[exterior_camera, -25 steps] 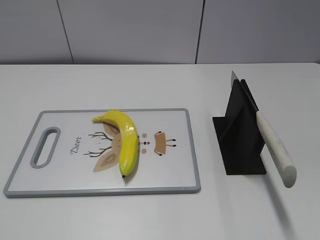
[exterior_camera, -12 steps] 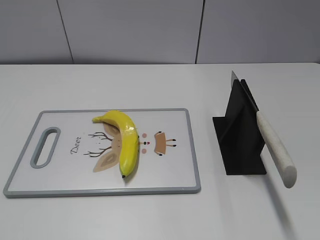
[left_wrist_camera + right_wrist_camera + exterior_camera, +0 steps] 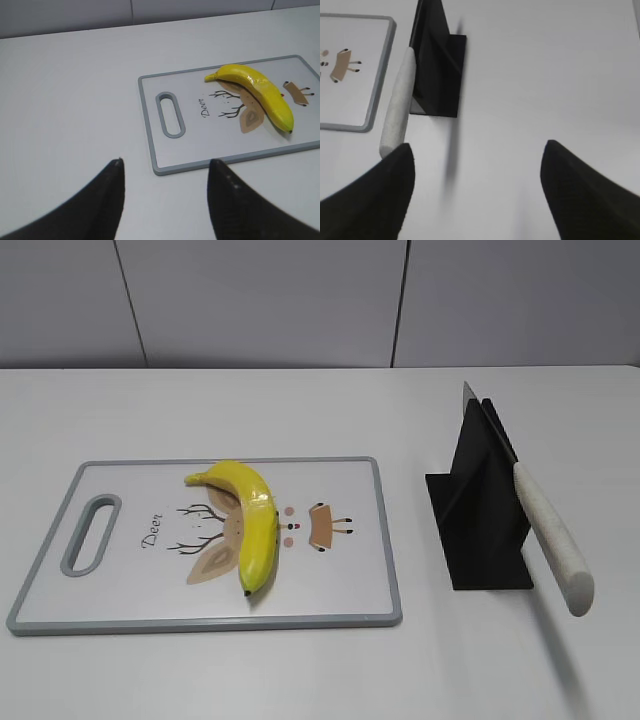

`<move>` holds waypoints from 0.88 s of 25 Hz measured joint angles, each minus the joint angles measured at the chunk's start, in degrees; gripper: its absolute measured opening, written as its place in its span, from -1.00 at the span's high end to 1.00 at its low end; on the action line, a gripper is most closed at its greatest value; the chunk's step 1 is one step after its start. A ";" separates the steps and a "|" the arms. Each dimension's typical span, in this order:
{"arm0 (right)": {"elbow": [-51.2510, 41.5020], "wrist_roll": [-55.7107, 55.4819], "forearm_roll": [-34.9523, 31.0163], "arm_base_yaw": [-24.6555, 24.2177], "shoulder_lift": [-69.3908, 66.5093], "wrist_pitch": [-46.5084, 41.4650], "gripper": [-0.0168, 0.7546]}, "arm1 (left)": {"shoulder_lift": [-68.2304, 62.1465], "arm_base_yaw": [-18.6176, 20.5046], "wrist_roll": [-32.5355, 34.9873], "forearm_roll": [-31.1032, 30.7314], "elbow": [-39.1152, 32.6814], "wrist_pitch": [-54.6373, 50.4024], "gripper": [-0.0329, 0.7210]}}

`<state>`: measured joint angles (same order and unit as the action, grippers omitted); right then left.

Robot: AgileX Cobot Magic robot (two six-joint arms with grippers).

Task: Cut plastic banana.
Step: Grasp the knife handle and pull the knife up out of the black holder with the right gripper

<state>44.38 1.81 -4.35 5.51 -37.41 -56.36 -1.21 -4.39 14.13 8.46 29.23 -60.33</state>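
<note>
- White table (image 3: 300, 670), spread under everything, with a grey panelled wall behind.
- Cutting board (image 3: 330, 605), white with a grey rim, flat on the table's left half; oval handle slot (image 3: 90, 533) at its left end, a deer drawing and the word "Deer" printed across the middle.
- Black knife stand (image 3: 478, 520), set on the table just right of the board, apart from it.
- Knife (image 3: 548, 530), propped aslant in the stand, blade up at the back and pale handle jutting toward the front (past the stand's base).
- Banana (image 3: 252, 520), yellow and glossy, whole, lying on the board over the deer drawing; stem end toward the back left, dark tip toward the front edge.
- Left gripper (image 3: 165, 170), seen only from its wrist camera: two dark fingers spread wide, nothing between them, hanging over bare table just off the board's handle end.
- Right gripper (image 3: 477, 155), likewise spread and holding nothing, above the table near the stand; left finger (image 3: 380, 195) close by the knife handle's end (contact impossible to tell).
</note>
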 joint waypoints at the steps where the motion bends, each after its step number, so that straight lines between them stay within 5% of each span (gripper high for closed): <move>1: 0.63 -0.42 0.08 1.64 -1.84 0.00 -0.58 | 0.00 0.00 0.00 -0.05 0.00 0.00 -0.44; 11: 7.26 -10.04 0.96 16.94 -20.53 -1.62 -0.58 | 0.00 0.00 0.00 -0.05 0.00 0.00 -0.44; 22: 10.15 -11.02 -1.21 18.41 -42.62 -2.33 -0.56 | 0.00 0.00 0.00 -0.05 0.00 0.00 -0.44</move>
<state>54.53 -9.21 -5.56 23.92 -80.03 -58.69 -1.21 -4.39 14.13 8.41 29.23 -60.33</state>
